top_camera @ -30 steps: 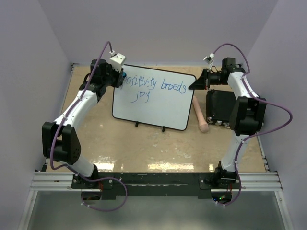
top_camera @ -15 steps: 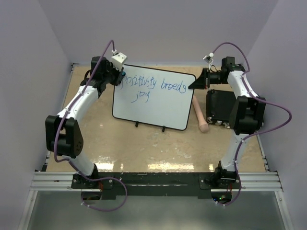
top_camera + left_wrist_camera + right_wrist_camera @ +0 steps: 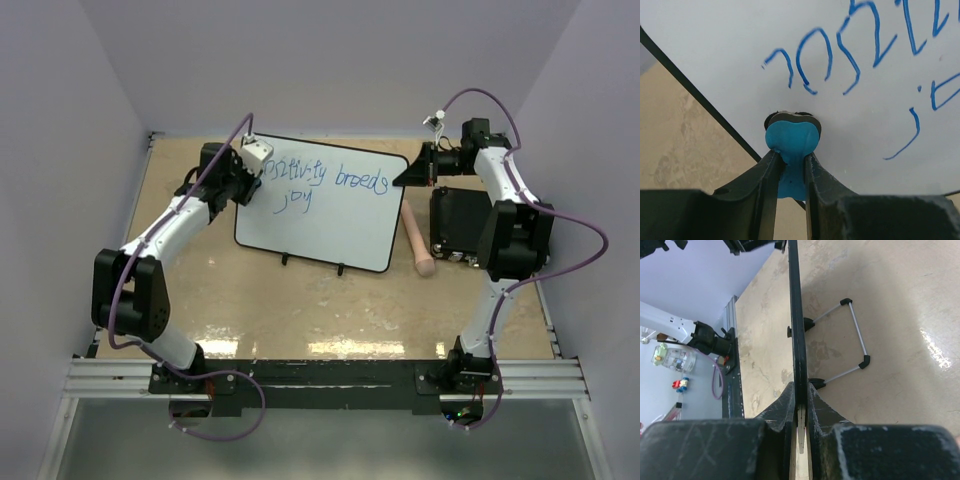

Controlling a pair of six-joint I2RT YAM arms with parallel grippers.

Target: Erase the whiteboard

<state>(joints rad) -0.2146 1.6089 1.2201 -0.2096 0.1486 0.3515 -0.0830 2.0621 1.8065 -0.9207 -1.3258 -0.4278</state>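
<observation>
Gripping whiteboard (image 3: 330, 225) edge, right pincer (image 3: 799, 392); left pincer's (image 3: 790, 160) blue eraser (image 3: 791, 136) touches it.

I work in a lab test cell. Plain lilac walls (image 3: 60, 150) box in a tan table (image 3: 300, 310) on three sides. An aluminium rail (image 3: 105, 378) carries my bases, and purple cables (image 3: 480, 92) trail loose. Beyond the rail, my right wrist camera catches small clutter (image 3: 672, 362).

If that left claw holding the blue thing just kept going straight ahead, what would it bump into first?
The whiteboard: the blue pad pinched in the left gripper points at its white face, just under the blue writing. Whether the pad touches the board yet is unclear.
</observation>
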